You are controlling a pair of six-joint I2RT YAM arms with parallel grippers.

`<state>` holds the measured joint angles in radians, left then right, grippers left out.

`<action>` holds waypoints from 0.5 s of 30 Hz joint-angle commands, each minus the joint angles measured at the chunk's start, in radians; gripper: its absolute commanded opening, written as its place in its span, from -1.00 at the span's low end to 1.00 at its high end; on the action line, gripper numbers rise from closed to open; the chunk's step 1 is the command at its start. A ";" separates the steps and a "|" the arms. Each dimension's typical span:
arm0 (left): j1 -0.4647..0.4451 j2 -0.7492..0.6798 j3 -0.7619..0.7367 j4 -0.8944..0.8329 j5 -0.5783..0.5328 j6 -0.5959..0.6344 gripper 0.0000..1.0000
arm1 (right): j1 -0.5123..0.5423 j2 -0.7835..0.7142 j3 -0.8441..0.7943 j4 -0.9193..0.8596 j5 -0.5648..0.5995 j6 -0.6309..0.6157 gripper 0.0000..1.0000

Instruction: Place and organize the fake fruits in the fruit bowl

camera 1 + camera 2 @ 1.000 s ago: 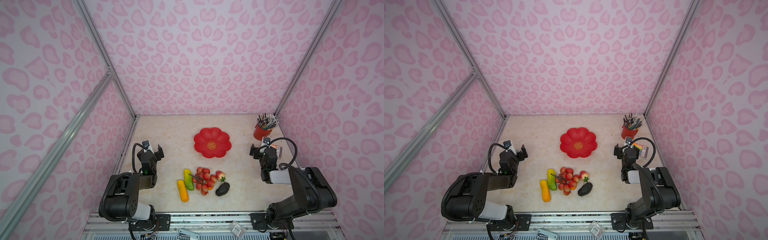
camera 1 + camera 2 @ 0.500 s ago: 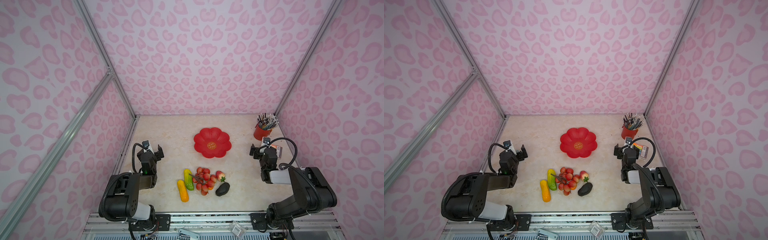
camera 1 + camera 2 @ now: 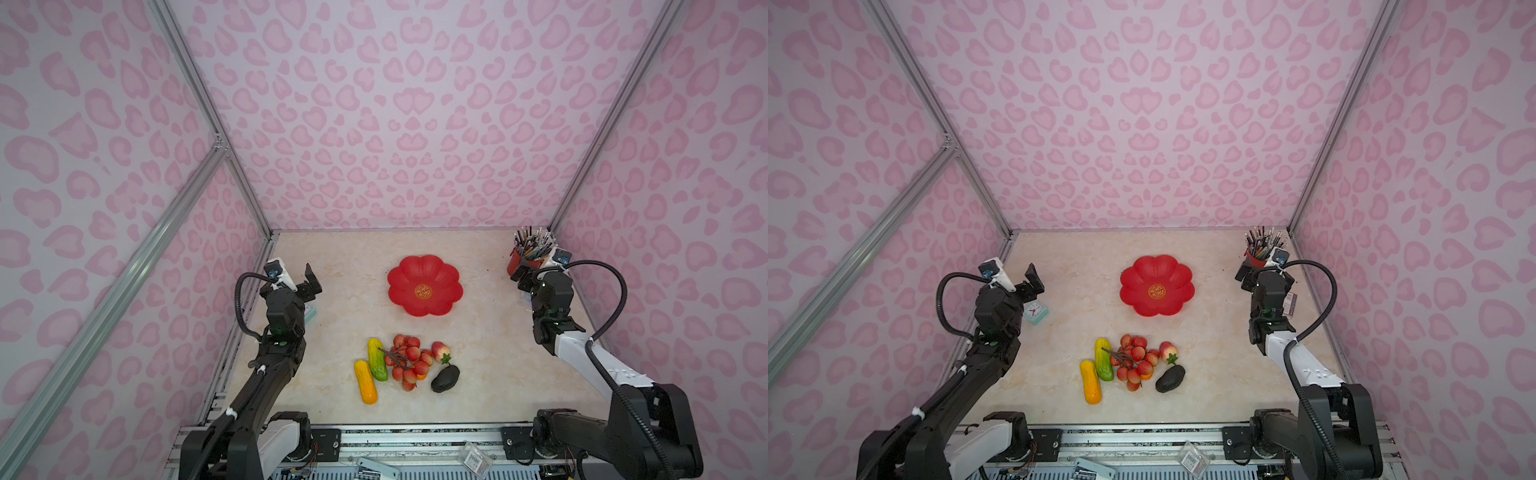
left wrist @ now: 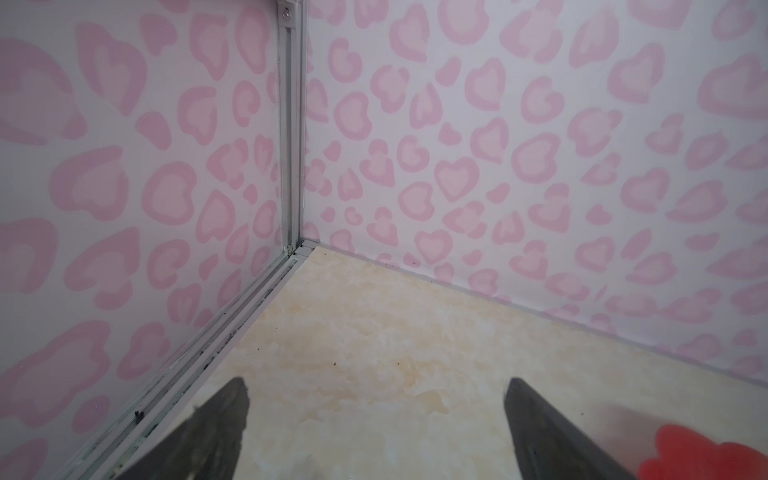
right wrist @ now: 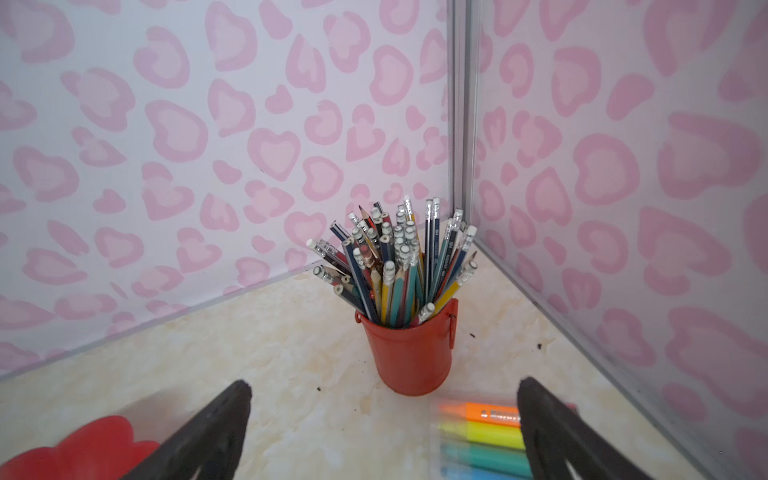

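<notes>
**Both arms have risen in the last second and all the fruit lies outside the bowl.**

The left gripper (image 4: 376,386) and right gripper (image 5: 384,384) are higher than in the earlier frames, each with jaws spread wide and nothing between them, so I judge the first pick has not started. The fruit bowl (image 3: 415,270) stands bare mid-table. Nearer the robot lies a tight group: the yellow-orange oblong (image 3: 365,381) beside the yellow-green oblong (image 3: 377,359), the red berry cluster (image 3: 409,361) touching it, then the strawberry (image 3: 440,351) and avocado (image 3: 445,378). An orange ball (image 3: 422,376) peeks from under the cluster. The left gripper hangs over the teal clock (image 3: 1034,312), and the right one faces the red pencil cup (image 5: 409,357) and the markers (image 5: 482,432). The bowl's gold emblem (image 3: 423,291) bears characters too small to read, and the marker print is blurred.
</notes>
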<state>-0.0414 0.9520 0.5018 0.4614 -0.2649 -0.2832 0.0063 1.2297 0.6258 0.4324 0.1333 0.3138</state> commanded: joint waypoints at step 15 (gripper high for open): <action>0.006 -0.428 -0.054 -0.676 0.173 -0.369 0.94 | 0.649 -0.299 -0.110 -0.814 -0.104 0.411 0.78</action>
<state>-0.0349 0.5518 0.4553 -0.1665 -0.1448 -0.6266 0.5747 0.9611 0.5533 -0.2699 -0.0200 0.5911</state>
